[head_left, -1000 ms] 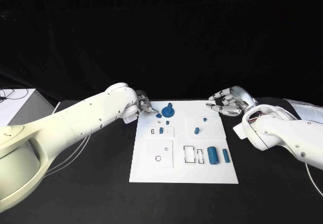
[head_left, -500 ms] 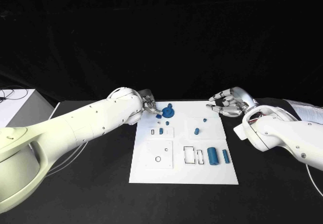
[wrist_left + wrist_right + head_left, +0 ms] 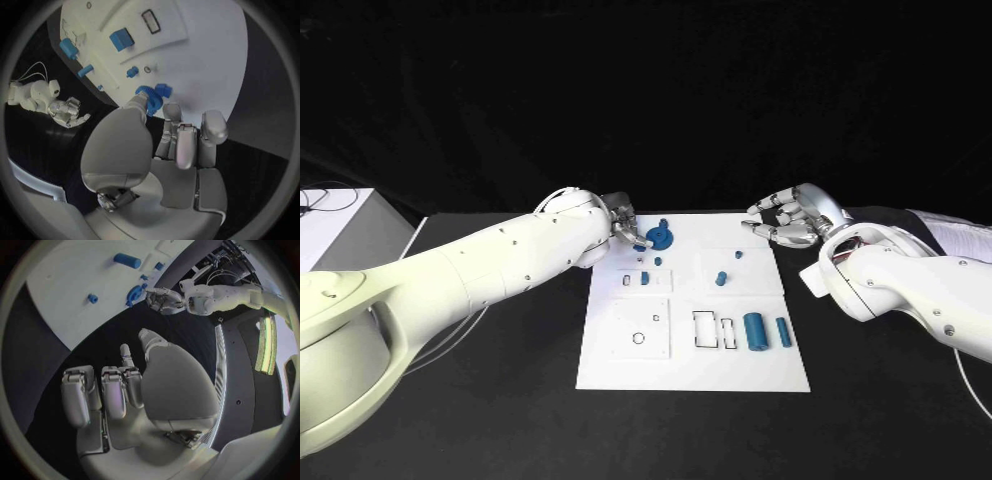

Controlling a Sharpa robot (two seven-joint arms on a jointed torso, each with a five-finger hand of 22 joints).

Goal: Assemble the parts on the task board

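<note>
Head view, left hand [image 3: 620, 228] touching blue gear [image 3: 658, 238], task board [image 3: 733, 370] far edge

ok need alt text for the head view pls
The left hand touches a blue gear-like part at the far edge of the white task board. The right hand, fingers curled and holding nothing, hovers off the board's far right corner.

head view looks down from above at the whole task board [image 3: 692, 370]; each wrist view sits close behind its own hand, and all three share the board's far edge.
</note>
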